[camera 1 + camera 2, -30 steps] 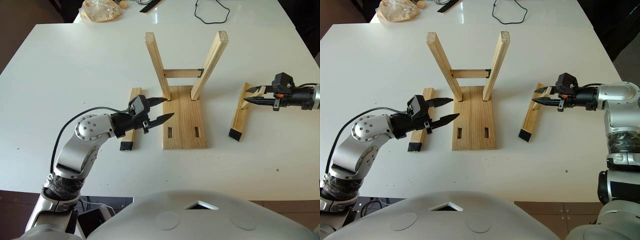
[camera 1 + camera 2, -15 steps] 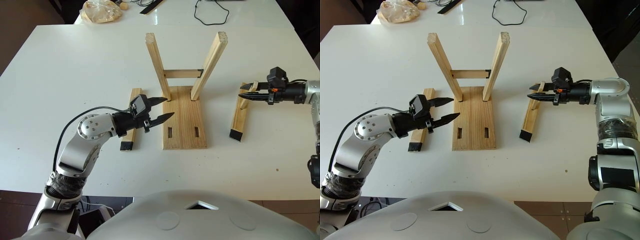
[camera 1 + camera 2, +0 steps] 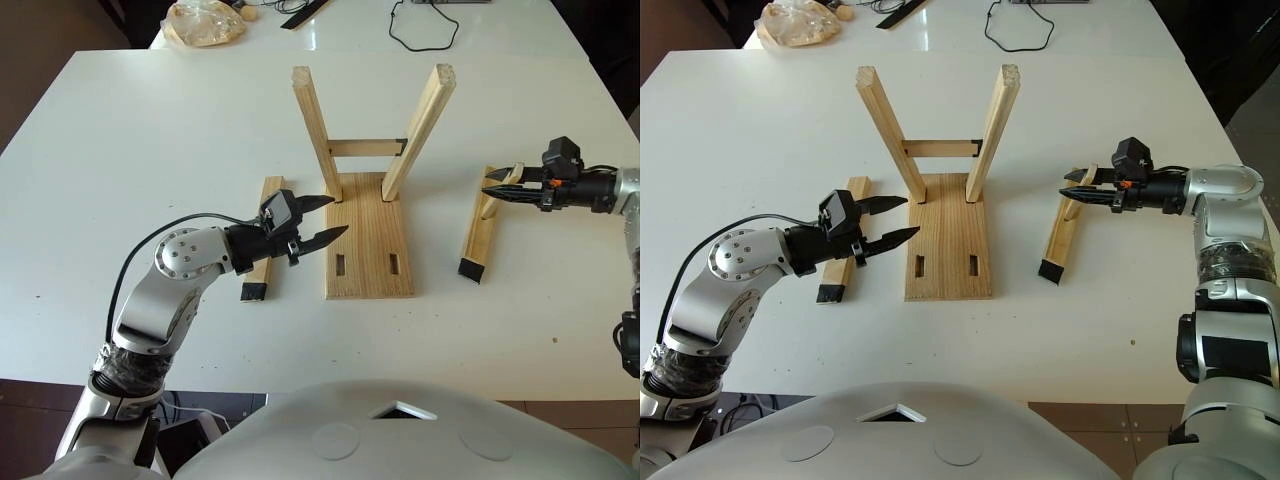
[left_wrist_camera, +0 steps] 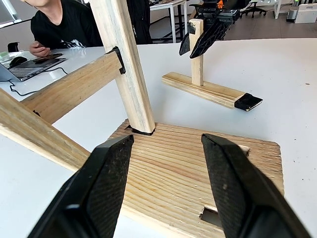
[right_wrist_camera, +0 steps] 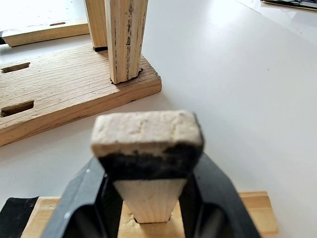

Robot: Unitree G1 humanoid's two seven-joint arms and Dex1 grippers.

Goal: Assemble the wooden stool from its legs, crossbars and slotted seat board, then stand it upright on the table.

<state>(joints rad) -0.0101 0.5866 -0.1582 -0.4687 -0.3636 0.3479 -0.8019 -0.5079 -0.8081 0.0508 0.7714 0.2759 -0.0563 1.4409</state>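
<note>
The slotted seat board (image 3: 367,262) lies flat mid-table. Two legs (image 3: 316,130) (image 3: 420,128) stand in its far slots, joined by a crossbar (image 3: 364,147); the two near slots (image 3: 341,264) are bare. A loose leg (image 3: 263,232) lies left of the board. Just above it my left gripper (image 3: 325,218) stands open at the board's left edge, holding nothing. Another loose leg (image 3: 477,230) lies to the right, with a short crossbar stub (image 5: 147,134) sticking up from it. My right gripper (image 3: 497,184) is shut on that stub, its fingers (image 5: 81,198) hugging both sides.
The white table (image 3: 150,150) has free room at front and left. On a second table behind lie a crumpled plastic bag (image 3: 203,20) and a black cable (image 3: 425,25).
My right gripper stayed closed around the stub and shifted only slightly. The left arm has kept still.
</note>
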